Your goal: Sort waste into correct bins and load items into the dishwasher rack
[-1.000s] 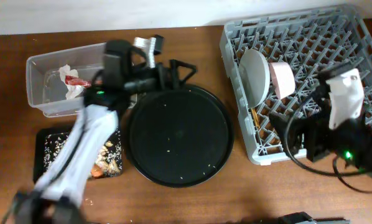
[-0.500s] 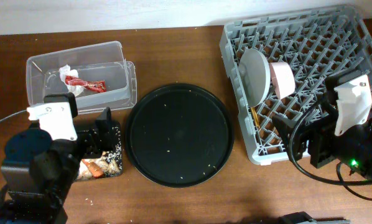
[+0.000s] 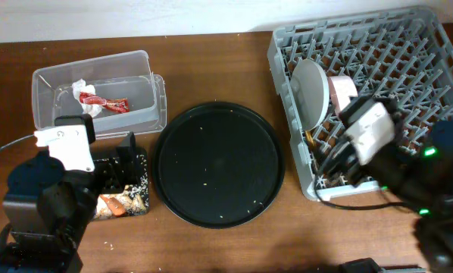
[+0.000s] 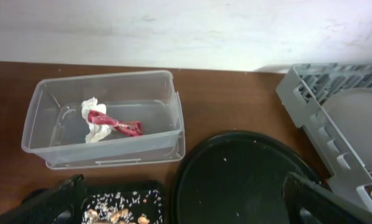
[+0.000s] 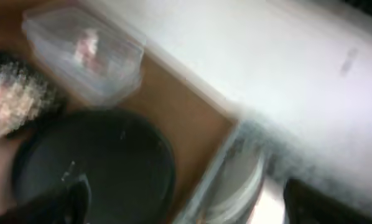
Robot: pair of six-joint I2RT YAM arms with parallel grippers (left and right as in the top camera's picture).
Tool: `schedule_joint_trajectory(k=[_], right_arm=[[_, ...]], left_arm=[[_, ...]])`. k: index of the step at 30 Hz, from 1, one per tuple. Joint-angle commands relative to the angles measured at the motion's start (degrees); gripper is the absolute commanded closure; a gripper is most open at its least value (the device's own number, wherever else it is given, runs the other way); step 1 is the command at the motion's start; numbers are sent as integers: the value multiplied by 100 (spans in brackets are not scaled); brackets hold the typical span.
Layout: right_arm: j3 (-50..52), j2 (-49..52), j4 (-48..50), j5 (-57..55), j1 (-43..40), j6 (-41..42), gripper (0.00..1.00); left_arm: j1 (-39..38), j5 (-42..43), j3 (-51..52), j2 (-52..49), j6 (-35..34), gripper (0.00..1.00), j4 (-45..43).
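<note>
The clear tub (image 3: 98, 95) at the back left holds a crumpled tissue (image 3: 81, 91) and a red wrapper (image 3: 105, 101); all three also show in the left wrist view, the tub (image 4: 105, 118), the tissue (image 4: 93, 124) and the wrapper (image 4: 116, 123). The shallow black tray (image 3: 132, 189) holds beige scraps (image 3: 139, 180) and an orange carrot piece (image 3: 111, 203). The grey rack (image 3: 378, 61) holds an upright white plate (image 3: 310, 91), a bowl (image 3: 342, 92) and chopsticks (image 3: 310, 142). My left gripper (image 3: 120, 158) (image 4: 183, 190) is open and empty above the black tray. My right gripper (image 3: 329, 163) (image 5: 183, 193) is open over the rack's front left corner.
A large round black tray (image 3: 217, 163) with a few crumbs lies between the bins and the rack. The right wrist view is blurred. A white wall runs along the table's far edge.
My left arm has drawn back from the clear tub to above the black tray, then held still. My right arm has swung left across the rack's front edge.
</note>
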State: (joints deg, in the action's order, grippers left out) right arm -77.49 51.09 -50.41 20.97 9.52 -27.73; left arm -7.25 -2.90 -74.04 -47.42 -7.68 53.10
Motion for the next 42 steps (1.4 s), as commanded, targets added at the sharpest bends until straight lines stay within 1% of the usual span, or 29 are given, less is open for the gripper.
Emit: schedule_joint_trajectory(k=[1,4,6,8,9,13,15,34,36,37,39,40,41,42], right_arm=[[2312,-1036,1346,505,22,236,2],[4301,-2063,2750,542,22,931,2],[5410,-2743,3488,542,24,1187,2],[6122,-3281,3840,542,46,1222,2],[6660,-3757,4019,540,120,1217,2],[7740,-4697,4756,579,188,1220,2],[7718,-5095,4839,531,203,1209,2],[7718,-5080,4784,538,205,1174,2],[7718,-5077,4784,538,203,1176,2],[7718,-5077,4784,538,203,1174,2],[7718,-5077,4784,538,205,1174,2],[7718,-5080,4784,538,205,1174,2],[7718,-5077,4784,538,205,1176,1],[7718,-5077,4784,538,203,1174,2]], left_arm=[[17,-59,4,13,92,1,-20],[17,-59,4,13,92,1,-17],[17,-59,4,13,92,1,-17],[17,-59,4,13,92,1,-20],[17,-59,4,13,92,1,-17],[17,-59,4,13,92,1,-17],[17,-59,4,13,92,1,-17],[17,-59,7,15,92,1,-15],[13,-286,68,22,138,1,181],[13,-341,212,48,144,1,33],[-37,-356,949,289,317,1,-957],[-61,-330,1534,542,348,1,-1615],[-57,-168,2415,990,345,1,-2470],[-57,-70,2999,1309,345,1,-2973]])
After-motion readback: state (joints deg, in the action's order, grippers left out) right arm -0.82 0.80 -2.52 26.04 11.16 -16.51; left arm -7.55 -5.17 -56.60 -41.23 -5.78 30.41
